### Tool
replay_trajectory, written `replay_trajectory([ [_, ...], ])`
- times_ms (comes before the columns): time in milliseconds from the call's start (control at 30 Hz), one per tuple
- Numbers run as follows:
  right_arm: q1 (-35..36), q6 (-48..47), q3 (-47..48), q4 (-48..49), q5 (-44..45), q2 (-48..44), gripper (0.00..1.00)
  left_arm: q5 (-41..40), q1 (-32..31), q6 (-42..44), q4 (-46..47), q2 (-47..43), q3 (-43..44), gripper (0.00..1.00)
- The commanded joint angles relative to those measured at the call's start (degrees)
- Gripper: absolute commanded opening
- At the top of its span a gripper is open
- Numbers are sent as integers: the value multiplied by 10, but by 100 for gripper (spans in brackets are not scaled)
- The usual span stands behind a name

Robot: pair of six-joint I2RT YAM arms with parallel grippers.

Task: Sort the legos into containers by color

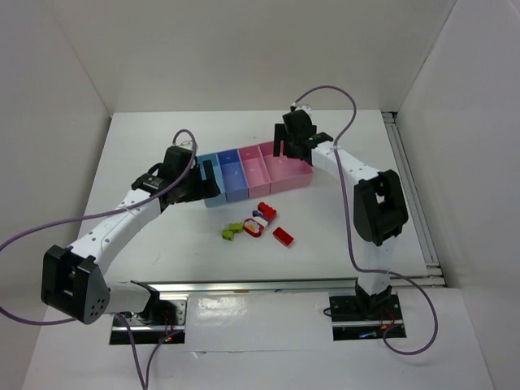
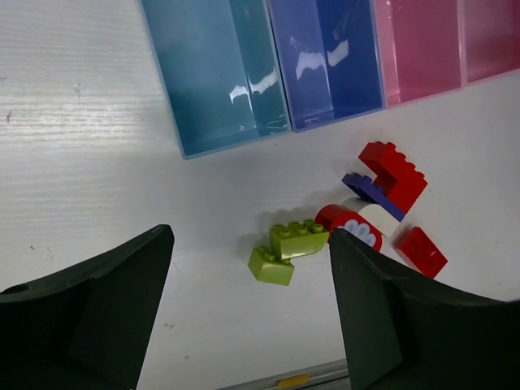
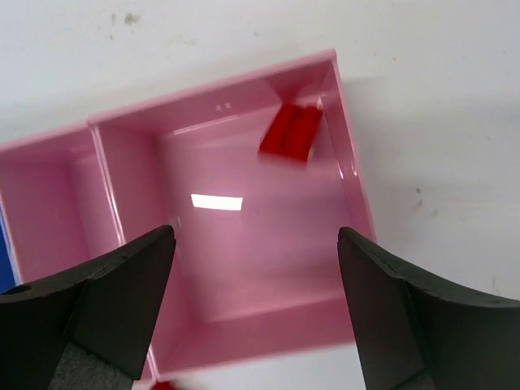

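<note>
My left gripper (image 1: 210,180) is open and empty, hanging over the table in front of the light blue tray (image 2: 215,73). In its wrist view the left gripper (image 2: 250,237) frames two yellow-green legos (image 2: 288,248). To their right lie a red-and-white lego (image 2: 355,223), a blue/purple lego (image 2: 367,189), a red lego (image 2: 396,171) and another red lego (image 2: 421,250). My right gripper (image 1: 292,150) is open and empty above the large pink tray (image 3: 244,329), where one red lego (image 3: 291,134) lies at the far side.
The tray row runs light blue (image 1: 213,180), darker blue (image 1: 234,175), small pink (image 1: 254,171), large pink (image 1: 296,177). The loose lego pile (image 1: 253,224) sits in front of it. White walls enclose the table on three sides.
</note>
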Motion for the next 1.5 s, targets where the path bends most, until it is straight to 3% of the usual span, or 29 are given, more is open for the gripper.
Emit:
replay_trajectory([
  [0, 18, -5, -52, 10, -3, -125, 88, -20, -3, -5, -16, 5, 22, 88],
  [167, 62, 13, -296, 33, -59, -287, 83, -34, -3, 7, -11, 24, 41, 88],
  [300, 120, 56, -398, -16, -79, -356, 84, -80, -3, 29, -17, 57, 84, 90],
  [467, 188, 86, -470, -17, -101, -384, 91, -62, -3, 41, -31, 110, 139, 92],
  [767, 200, 12, -436, 13, -119, -264, 87, -27, -3, 52, -31, 124, 152, 92],
  [933, 200, -2, -423, 18, -100, -213, 71, -5, -3, 59, -31, 130, 152, 92],
  [967, 200, -2, -423, 28, -100, -213, 60, -5, -3, 59, -31, 130, 152, 92],
  [1033, 200, 3, -428, 33, -93, -230, 51, 1, -3, 59, -31, 135, 152, 92],
  [1100, 200, 9, -417, 17, -88, -252, 32, 1, -3, 59, -31, 135, 152, 92],
  [1333, 191, 20, -336, -48, -16, -325, 31, -12, -3, 52, -48, 135, 152, 93],
  [1467, 138, 20, -290, 2, 18, -317, 32, -10, -3, 33, -64, 104, 110, 93],
])
